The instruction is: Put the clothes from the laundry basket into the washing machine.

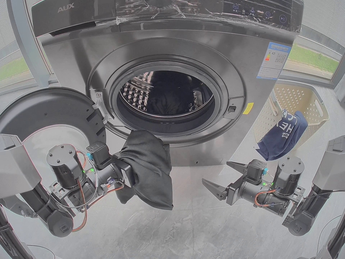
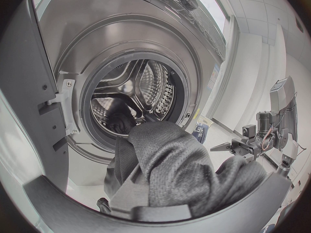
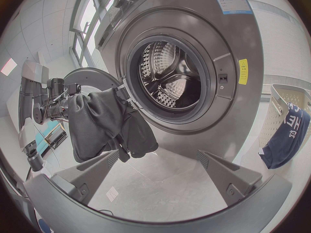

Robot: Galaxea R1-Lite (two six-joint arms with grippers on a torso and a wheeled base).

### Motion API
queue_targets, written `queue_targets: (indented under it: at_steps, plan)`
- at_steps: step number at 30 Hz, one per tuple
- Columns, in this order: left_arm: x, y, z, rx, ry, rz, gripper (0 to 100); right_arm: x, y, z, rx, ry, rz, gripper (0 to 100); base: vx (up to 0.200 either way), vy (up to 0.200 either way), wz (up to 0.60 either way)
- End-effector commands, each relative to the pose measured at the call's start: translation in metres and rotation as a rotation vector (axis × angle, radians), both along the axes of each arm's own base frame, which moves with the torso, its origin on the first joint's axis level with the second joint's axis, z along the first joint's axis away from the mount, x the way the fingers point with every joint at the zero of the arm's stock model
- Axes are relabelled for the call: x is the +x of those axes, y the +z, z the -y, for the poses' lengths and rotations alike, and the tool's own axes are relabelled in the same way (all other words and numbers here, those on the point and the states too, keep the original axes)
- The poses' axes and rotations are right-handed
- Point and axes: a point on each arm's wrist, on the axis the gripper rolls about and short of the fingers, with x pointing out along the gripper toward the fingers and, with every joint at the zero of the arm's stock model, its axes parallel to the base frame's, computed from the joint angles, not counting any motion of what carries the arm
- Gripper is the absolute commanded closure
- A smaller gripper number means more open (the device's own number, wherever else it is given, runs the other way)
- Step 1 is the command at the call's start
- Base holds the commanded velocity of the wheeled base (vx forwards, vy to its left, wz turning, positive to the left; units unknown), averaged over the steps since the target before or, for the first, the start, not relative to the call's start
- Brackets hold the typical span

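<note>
— Well, how much of the left tool (image 1: 125,175) can you make out?

— Little. The black garment (image 1: 151,166) is draped over its front end and hides the fingers. The cloth hangs from it in a bunch, so it is clamped on the fabric, but how narrow the gap is cannot be seen.

— Where is that garment?

— Held up just below the open mouth of the washing machine (image 1: 215,54), its upper fold clear of the lower rim of the opening, not yet inside the drum (image 1: 165,94). Its lower end hangs free above the floor (image 1: 201,227).

— Anything in the drum?

— Something dark (image 1: 169,98) lies at the back; it is too shadowed to say what.

— And the right tool (image 1: 215,172)?

— Low in front of the machine, fingers spread wide, gripping nothing.

— The laundry basket (image 1: 316,105)?

— On the floor to the right of the machine, partly cut off behind its corner. A navy garment (image 1: 284,135) with white print hangs over the rim, half out. The basket's inside is partly hidden.

— The room?

— Pale grey tiled floor, glossy. The door (image 1: 46,108) is swung open to the left. Windows (image 1: 312,58) behind show grass, and clear film (image 1: 215,4) covers the control panel.
</note>
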Motion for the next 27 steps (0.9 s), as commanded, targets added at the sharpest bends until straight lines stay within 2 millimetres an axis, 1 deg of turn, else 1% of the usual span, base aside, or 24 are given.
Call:
queue_targets:
  at_steps: [1,13,24,27]
  plan:
    - [0.0001,-0.002,0.0011,0.004,-0.003,-0.005,100,-0.0003,-0.0008,-0.0005,-0.002,0.002,-0.002,0,0.2,0.0,0.0]
    - [0.0009,-0.006,0.003,0.014,-0.005,-0.015,100,-0.0013,-0.001,-0.0014,-0.003,0.007,-0.004,0,0.0,0.0,0.0]
    - [0.0015,-0.0086,0.0038,0.027,-0.006,-0.017,100,-0.0018,-0.0013,-0.0015,-0.004,0.007,-0.005,0,0.2,0.0,0.0]
    - [0.0007,-0.0083,0.0059,0.027,-0.014,-0.015,100,-0.0058,-0.0033,0.0008,-0.015,0.009,-0.017,0,0.2,0.0,0.0]
